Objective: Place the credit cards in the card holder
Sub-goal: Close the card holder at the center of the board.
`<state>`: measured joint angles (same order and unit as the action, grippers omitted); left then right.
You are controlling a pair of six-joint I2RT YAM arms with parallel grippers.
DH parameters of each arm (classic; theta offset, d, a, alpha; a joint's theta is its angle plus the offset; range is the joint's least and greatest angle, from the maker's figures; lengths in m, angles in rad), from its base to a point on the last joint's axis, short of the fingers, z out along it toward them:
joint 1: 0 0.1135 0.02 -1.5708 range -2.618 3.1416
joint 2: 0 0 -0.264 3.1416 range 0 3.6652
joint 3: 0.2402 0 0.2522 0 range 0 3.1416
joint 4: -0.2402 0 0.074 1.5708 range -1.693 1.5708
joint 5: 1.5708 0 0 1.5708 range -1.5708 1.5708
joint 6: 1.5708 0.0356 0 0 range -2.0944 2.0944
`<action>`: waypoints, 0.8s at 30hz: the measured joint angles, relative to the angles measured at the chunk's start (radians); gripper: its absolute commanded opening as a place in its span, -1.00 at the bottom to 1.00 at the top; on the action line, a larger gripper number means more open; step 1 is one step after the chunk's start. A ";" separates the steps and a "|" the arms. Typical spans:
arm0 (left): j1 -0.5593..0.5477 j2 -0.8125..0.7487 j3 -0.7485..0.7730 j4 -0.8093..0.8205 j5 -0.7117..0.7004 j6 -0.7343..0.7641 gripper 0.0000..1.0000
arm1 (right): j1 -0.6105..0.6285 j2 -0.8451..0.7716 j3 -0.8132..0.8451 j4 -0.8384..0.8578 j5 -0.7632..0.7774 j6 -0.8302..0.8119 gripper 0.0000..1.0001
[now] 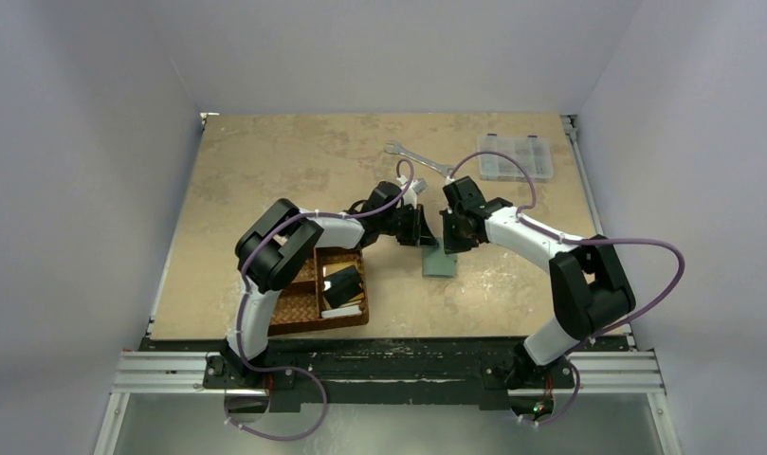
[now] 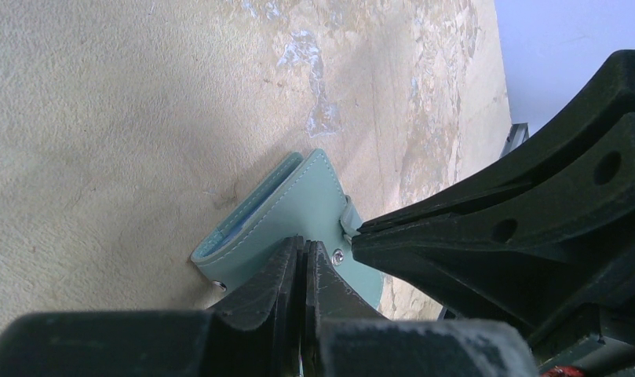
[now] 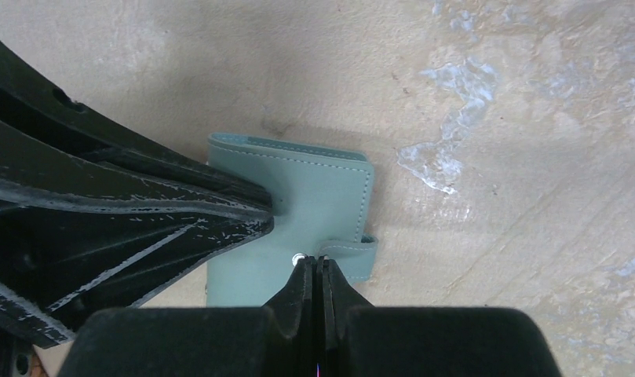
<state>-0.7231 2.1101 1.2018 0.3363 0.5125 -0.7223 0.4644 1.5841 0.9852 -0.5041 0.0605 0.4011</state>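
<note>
Both arm bases sit on the rail at the near edge of the table (image 1: pixel 265 171), and from above the left gripper (image 1: pixel 422 227) and right gripper (image 1: pixel 452 232) meet over the card holder (image 1: pixel 440 261), which lies flat about mid-table. The credit cards (image 1: pixel 342 289) (a black and a white one show) lie in the right compartment of the brown basket (image 1: pixel 299 320) by the near edge, left of centre. A wrench (image 1: pixel 419 158) lies just beyond the grippers, and a clear box (image 1: pixel 517 156) sits toward the far right corner.

From the left wrist, the left gripper (image 2: pixel 304 245) has its jaws pressed together, nothing seen between them, tips at the holder (image 2: pixel 298 196) beside its snap. The right gripper (image 2: pixel 358 230) touches the strap.

From the right wrist, the right gripper (image 3: pixel 314 263) is likewise closed, tips at the strap (image 3: pixel 349 250); whether it nips it I cannot tell. The left gripper (image 3: pixel 267 216) rests on the folded holder (image 3: pixel 322 188).

Opening the holder looks to be the step in hand. Next, one arm must pin it while the other lifts the flap; the crowded grippers hamper each other.
</note>
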 measured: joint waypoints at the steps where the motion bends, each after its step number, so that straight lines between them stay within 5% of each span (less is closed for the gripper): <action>1: 0.000 0.000 0.000 0.000 0.000 0.000 -1.00 | 0.000 0.000 0.000 -0.003 0.006 0.000 -1.00; 24: 0.000 0.000 0.000 0.000 0.000 0.000 -1.00 | -0.001 0.000 -0.006 0.018 -0.059 -0.032 -1.00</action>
<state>-0.7231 2.1105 1.2018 0.3359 0.5129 -0.7219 0.4637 1.5845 0.9791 -0.4858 0.0013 0.3687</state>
